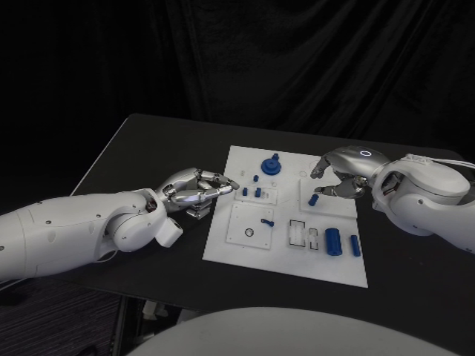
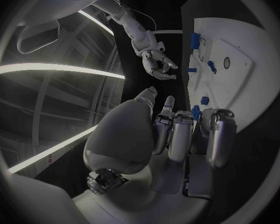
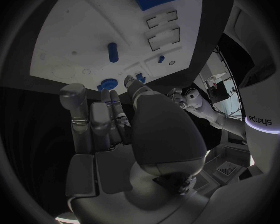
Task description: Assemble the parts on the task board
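Board: flat white rectangular task board (image 1: 291, 259) mid-counter, carrying small blue parts (image 1: 333, 242), some upright, some lying.
Left hand (image 1: 198, 189): at board's edge, fingers curled, contents unclear.
Right hand (image 1: 341, 176): fingers bent above board, nothing visibly held.

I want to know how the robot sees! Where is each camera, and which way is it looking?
Head view: from the robot's head, looking down at the task board; both arms show, left hand and right hand.
Left wrist view: behind the left hand, facing across the board; the right hand shows beyond.
Right wrist view: behind the right hand, facing the board.
All share the board and its blue parts.
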